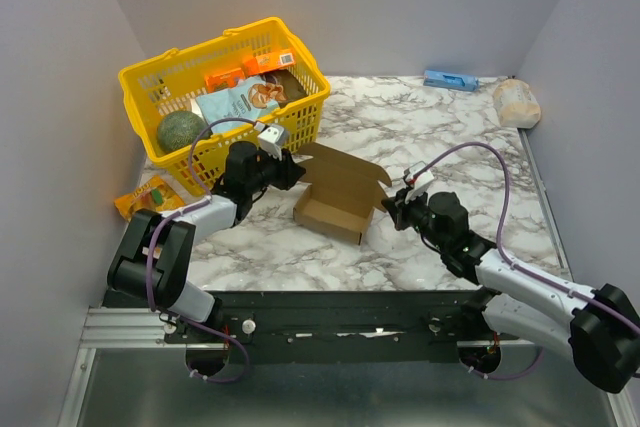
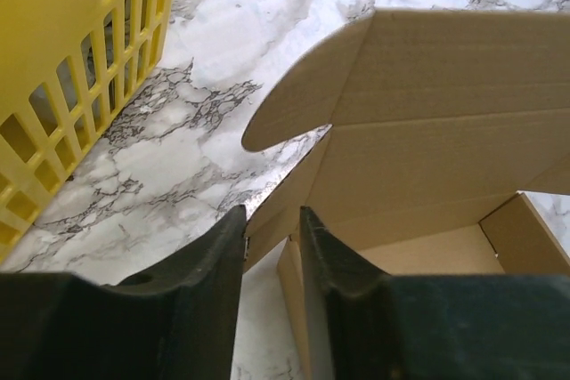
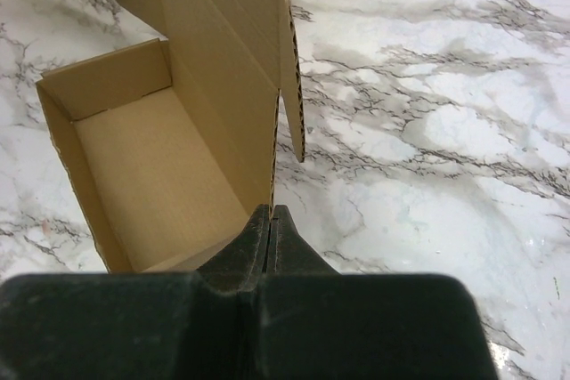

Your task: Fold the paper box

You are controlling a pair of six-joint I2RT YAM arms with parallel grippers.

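Right gripper (image 3: 270,214) on paper box (image 3: 151,166) edge

Brown paper box (image 1: 338,192), yellow basket (image 1: 305,117), grey-veined white table (image 1: 440,127)

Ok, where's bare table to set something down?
Widest bare marble: behind and right of the paper box, toward the blue box and pale bag. Also the near strip in front of it. Crowded on the left by the yellow basket.

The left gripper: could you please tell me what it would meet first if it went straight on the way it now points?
The left gripper would meet the paper box first: its near side wall's edge sits right ahead of the slightly parted jaws, probably almost touching.
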